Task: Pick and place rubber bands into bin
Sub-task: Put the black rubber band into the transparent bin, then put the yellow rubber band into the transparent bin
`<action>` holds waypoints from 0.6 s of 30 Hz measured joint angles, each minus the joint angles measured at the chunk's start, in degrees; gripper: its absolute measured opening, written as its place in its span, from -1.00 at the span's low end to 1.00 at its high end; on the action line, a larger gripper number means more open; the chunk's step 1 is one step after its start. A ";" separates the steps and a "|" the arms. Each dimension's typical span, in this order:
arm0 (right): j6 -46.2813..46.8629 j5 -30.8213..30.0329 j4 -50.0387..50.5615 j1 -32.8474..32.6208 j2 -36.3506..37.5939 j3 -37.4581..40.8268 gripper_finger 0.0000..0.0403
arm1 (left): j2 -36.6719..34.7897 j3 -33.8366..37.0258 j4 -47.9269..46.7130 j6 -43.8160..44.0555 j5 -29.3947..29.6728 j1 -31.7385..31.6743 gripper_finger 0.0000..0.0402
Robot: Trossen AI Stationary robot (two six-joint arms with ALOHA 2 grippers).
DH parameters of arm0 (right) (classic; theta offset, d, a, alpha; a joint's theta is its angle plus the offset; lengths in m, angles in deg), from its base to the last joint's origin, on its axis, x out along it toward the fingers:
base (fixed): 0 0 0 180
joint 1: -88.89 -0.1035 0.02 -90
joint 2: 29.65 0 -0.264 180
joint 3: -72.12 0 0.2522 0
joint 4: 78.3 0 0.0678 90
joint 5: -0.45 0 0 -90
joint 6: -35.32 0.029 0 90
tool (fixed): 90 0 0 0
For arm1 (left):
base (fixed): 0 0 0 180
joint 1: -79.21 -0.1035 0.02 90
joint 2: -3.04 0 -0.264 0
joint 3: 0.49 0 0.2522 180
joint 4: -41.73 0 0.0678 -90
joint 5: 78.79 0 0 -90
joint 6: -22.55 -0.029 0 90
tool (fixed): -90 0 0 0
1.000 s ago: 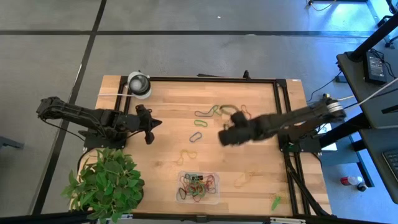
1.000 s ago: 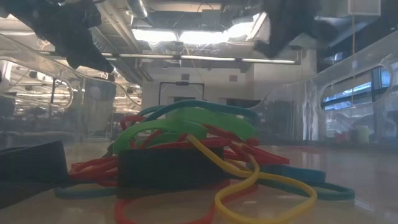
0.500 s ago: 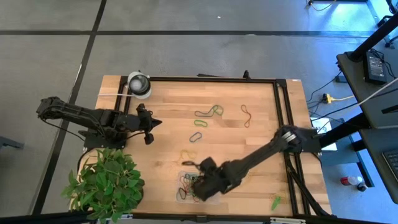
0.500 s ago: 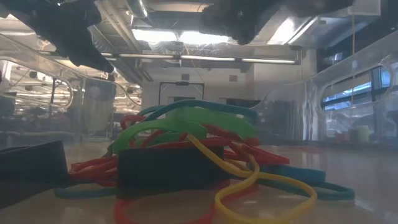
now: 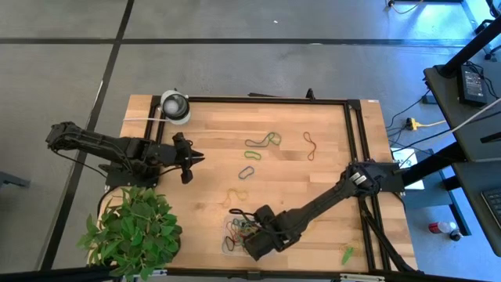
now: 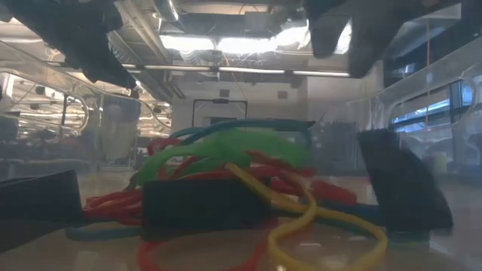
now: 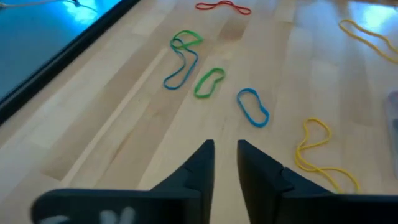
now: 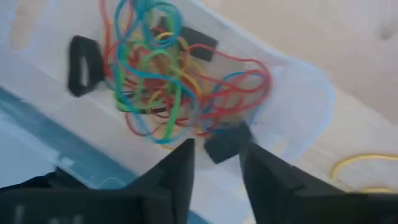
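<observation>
The bin [image 5: 228, 247] stands near the table's near edge and holds a tangled pile of red, green, blue and yellow rubber bands [image 8: 155, 74]. My right gripper [image 5: 252, 244] hangs open just above the bin. A black band [image 8: 227, 143] lies on the bin floor under its fingertips and shows tilted in the low view [image 6: 403, 188]. My left gripper [image 5: 192, 160] hovers over the table's left part, its fingers a little apart [image 7: 224, 152] and holding nothing. Loose bands lie flat on the wood: green-blue [image 7: 183, 53], green [image 7: 209, 82], blue [image 7: 253, 107], yellow [image 7: 317, 152], red [image 7: 222, 6].
A potted plant [image 5: 133, 231] stands at the near left corner. A round white-and-grey object [image 5: 175, 106] sits at the far left. Black frame rails [image 5: 354, 141] run along the right side, and a small green thing [image 5: 347, 254] lies near the right front corner.
My right gripper has swung from the far middle of the table toward the near edge and leftward, and has come down over the bin. A black band now lies in the bin's right part, where there was none. The pile of bands has stirred.
</observation>
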 joint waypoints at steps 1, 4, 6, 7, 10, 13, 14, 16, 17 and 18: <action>-0.50 0.01 1.19 0.00 0.00 -0.26 -0.29 | 0.00 0.00 0.00 0.56 -0.04 0.02 -0.63; -5.59 0.04 5.20 0.01 -0.01 -2.15 -0.16 | 0.00 0.00 0.01 1.22 -0.16 0.00 -0.51; -9.63 -0.07 8.46 -0.09 0.00 -3.76 -0.14 | 0.00 0.00 0.01 -0.14 -1.15 0.00 -0.46; -10.88 -0.08 10.80 -0.15 0.00 -4.55 -0.15 | 0.04 0.00 0.02 -0.55 -1.43 0.02 -0.45; -11.96 -1.89 15.81 -0.42 1.12 -5.42 -0.25 | 1.39 -0.05 0.04 -0.02 -1.44 0.00 -0.44; -11.49 -6.09 18.30 -1.41 4.07 -3.37 -0.41 | 4.28 -1.09 0.20 0.45 -1.94 0.00 -0.43; -10.53 -7.10 18.85 -1.86 5.45 -1.86 -0.48 | 5.58 -1.59 0.25 0.96 -2.48 0.00 -0.43; -8.79 -8.54 18.76 -2.85 8.62 2.36 -0.62 | 8.47 -2.64 0.26 1.46 -4.17 0.00 -0.43; -7.74 -9.23 18.48 -3.37 10.32 4.87 -0.69 | 10.23 -3.39 0.65 1.43 -5.12 0.00 -0.43; -7.27 -9.49 17.81 -3.78 12.13 7.79 -0.77 | 11.90 -4.08 1.19 1.09 -6.36 0.02 -0.43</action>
